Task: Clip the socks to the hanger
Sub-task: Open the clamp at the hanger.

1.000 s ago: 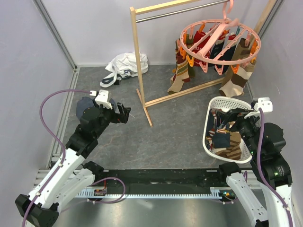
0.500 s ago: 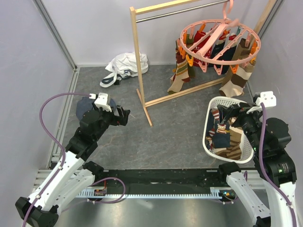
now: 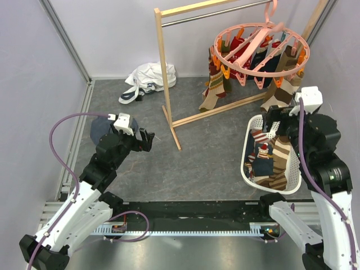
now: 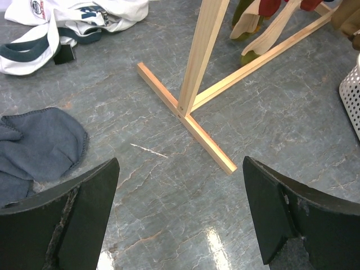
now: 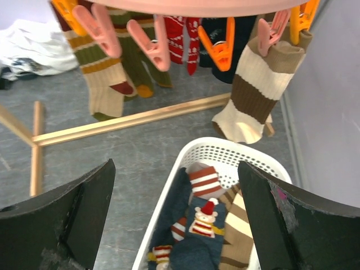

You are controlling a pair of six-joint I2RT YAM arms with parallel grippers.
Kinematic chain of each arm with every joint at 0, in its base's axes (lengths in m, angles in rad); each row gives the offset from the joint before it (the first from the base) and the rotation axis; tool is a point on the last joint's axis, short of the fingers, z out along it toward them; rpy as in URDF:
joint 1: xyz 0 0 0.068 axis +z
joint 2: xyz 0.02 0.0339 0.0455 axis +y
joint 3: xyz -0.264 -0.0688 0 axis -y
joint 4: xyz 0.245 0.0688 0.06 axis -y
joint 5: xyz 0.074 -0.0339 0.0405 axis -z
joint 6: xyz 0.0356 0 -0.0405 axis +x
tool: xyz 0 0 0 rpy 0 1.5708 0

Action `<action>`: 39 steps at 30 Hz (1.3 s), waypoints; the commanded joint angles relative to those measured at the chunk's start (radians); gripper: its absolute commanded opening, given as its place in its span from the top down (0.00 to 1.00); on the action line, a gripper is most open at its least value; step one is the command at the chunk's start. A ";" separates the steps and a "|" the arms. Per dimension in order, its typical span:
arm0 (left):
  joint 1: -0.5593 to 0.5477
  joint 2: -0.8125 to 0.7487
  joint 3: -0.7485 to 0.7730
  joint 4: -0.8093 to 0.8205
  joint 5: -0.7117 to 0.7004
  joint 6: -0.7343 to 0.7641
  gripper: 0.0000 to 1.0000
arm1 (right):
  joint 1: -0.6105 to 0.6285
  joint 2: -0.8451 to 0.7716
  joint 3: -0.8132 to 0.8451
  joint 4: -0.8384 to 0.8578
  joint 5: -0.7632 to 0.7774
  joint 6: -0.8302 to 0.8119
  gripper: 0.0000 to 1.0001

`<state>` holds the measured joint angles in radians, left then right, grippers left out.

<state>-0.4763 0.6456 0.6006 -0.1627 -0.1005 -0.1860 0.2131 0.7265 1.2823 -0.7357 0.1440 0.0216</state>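
Two end effectors are spread wide and empty: the left end effector (image 3: 147, 138) hovers over the grey worktop (image 3: 214, 157) at 9 o'clock, and the right end effector (image 3: 274, 121) hangs above the white basket (image 3: 244, 160) at 3 o'clock. Several socks (image 3: 271, 163) lie in that basket. Others hang clipped to the pink hanger (image 3: 264, 72) at 1 o'clock, on the wooden rail (image 3: 166, 73).

— What carries everything here?
— A grey, marble-veined table top (image 3: 214, 163).
— And what lies directly on it?
— At far left, a crumpled white garment (image 3: 149, 79) with dark trim. Nearer, well apart from it, a blue-grey cloth bundle (image 3: 97, 127). At centre stands the wooden rail (image 3: 171, 121), its foot bar joined to a long floor bar running right. At right, a white perforated basket (image 3: 246, 153), apart from that bar.
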 commanded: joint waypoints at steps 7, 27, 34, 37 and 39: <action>0.004 -0.012 -0.036 0.081 0.033 0.056 0.03 | 0.000 0.223 0.124 0.071 0.201 -0.084 0.08; -0.022 0.037 0.074 0.088 0.229 -0.039 0.03 | -0.093 0.286 0.161 0.098 -0.009 -0.026 0.12; -0.348 0.173 0.270 0.084 -0.006 -0.044 0.03 | -0.093 0.128 0.037 0.088 -0.073 0.087 0.08; -0.461 0.280 0.379 0.086 -0.121 -0.061 0.03 | -0.095 0.065 -0.032 0.090 -0.083 0.133 0.06; -0.485 0.342 0.471 0.086 -0.166 -0.092 0.03 | -0.095 0.018 -0.084 0.087 -0.090 0.164 0.05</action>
<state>-0.9039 0.8852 0.9325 -0.1066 -0.0990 -0.2161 0.1204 0.7963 1.2819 -0.6525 0.0925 0.0887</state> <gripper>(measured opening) 0.970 0.939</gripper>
